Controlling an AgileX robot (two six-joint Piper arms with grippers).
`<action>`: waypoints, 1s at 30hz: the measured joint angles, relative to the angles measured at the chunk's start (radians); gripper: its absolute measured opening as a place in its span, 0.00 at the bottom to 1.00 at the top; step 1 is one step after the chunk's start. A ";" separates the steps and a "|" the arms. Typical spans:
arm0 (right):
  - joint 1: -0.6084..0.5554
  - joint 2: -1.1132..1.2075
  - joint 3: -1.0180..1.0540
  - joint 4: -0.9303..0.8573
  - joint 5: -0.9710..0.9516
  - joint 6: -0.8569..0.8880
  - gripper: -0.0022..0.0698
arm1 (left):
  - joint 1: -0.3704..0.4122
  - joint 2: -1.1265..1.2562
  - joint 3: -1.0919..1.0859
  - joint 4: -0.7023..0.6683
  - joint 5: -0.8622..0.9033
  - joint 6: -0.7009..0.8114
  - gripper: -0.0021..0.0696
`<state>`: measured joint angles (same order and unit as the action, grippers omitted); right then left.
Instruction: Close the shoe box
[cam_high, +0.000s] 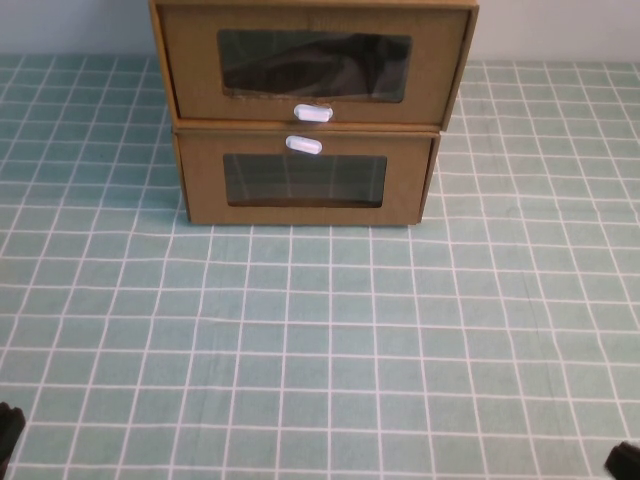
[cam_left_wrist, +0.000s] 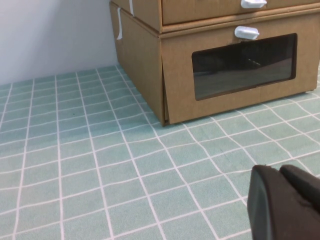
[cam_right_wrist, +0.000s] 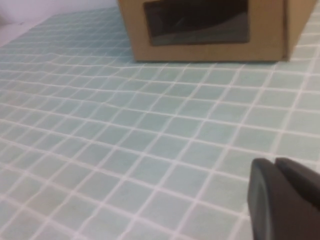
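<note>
The shoe box (cam_high: 190, 60) is the upper of two stacked brown cardboard boxes at the back middle of the table. Its window (cam_high: 315, 65) has the white pull tab (cam_high: 312, 113) just beneath it. Its front panel stands a little forward of the box below. Its lower edge (cam_left_wrist: 210, 10) and tab show in the left wrist view. My left gripper (cam_high: 8, 425) is at the near left corner, far from the box, fingers together and empty (cam_left_wrist: 279, 171). My right gripper (cam_high: 622, 460) is at the near right corner, also shut and empty (cam_right_wrist: 275, 162).
The lower cardboard box (cam_high: 200, 185) has its white tab (cam_high: 303, 145) above its window; it also shows in both wrist views (cam_left_wrist: 177, 85) (cam_right_wrist: 135, 30). A green tiled cloth (cam_high: 320, 340) covers the table. A pale wall stands behind.
</note>
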<state>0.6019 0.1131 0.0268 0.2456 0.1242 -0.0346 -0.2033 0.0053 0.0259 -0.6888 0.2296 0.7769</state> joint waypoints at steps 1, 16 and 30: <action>-0.030 0.000 0.000 -0.015 0.000 -0.004 0.01 | 0.000 0.000 0.000 0.000 0.000 0.000 0.02; -0.569 -0.121 0.000 -0.046 0.169 -0.079 0.01 | 0.000 0.000 0.000 0.000 0.000 -0.002 0.02; -0.569 -0.121 0.000 -0.047 0.230 -0.089 0.01 | 0.000 0.000 0.000 0.000 0.000 -0.002 0.02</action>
<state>0.0327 -0.0080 0.0268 0.1986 0.3544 -0.1238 -0.2033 0.0053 0.0259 -0.6888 0.2296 0.7752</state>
